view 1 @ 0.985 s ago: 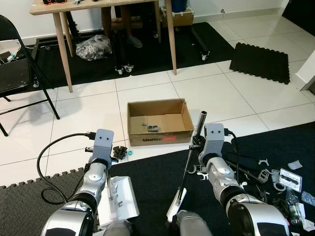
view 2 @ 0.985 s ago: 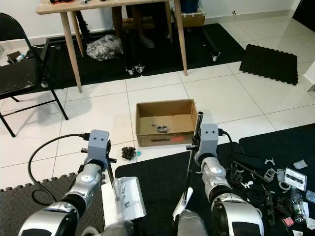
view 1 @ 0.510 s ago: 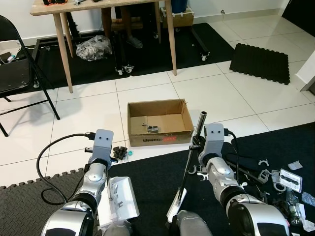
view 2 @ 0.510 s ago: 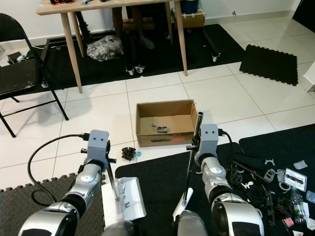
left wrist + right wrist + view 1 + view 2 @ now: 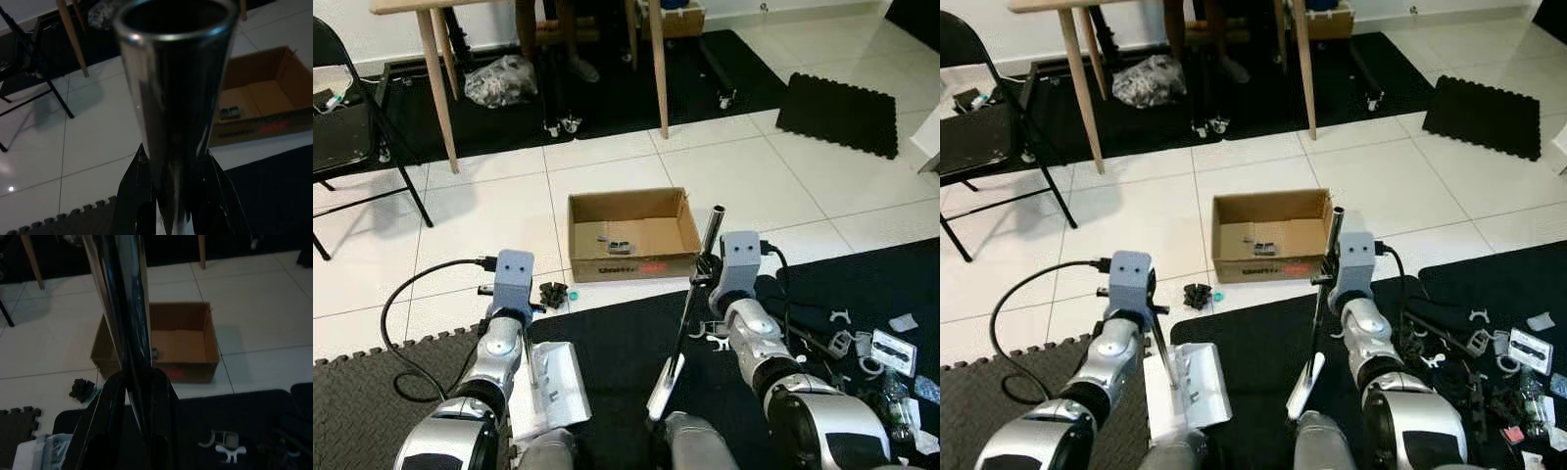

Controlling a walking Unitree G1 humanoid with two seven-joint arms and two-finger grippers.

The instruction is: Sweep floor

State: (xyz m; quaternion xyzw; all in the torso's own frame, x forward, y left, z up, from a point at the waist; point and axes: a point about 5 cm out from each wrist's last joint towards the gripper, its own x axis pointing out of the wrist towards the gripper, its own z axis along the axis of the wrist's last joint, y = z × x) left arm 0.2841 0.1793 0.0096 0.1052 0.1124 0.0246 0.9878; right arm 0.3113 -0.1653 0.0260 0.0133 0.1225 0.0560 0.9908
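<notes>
My left gripper (image 5: 523, 313) is shut on the metal handle (image 5: 176, 103) of a white dustpan (image 5: 553, 387), which rests on the black foam mat in front of me. The right gripper (image 5: 701, 286) is shut on a broom's metal pole (image 5: 705, 259); the pole's white lower end (image 5: 662, 394) sits on the mat. On the white tiles ahead lie a small black clump of debris (image 5: 551, 293) and a teal bit (image 5: 573, 292), just left of an open cardboard box (image 5: 607, 269) that holds a few small items (image 5: 619, 245).
A black folding chair (image 5: 342, 137) stands at the far left. Wooden table legs (image 5: 435, 88) and a plastic bag (image 5: 501, 80) are at the back, and a black mat (image 5: 847, 113) at the far right. Loose parts (image 5: 871, 352) litter the mat to my right. A cable (image 5: 411, 304) loops by my left arm.
The whole view has shifted a little, so the camera moved and less of the tabletop is in the frame. Both grippers keep their hold and the things on the floor lie as before.
</notes>
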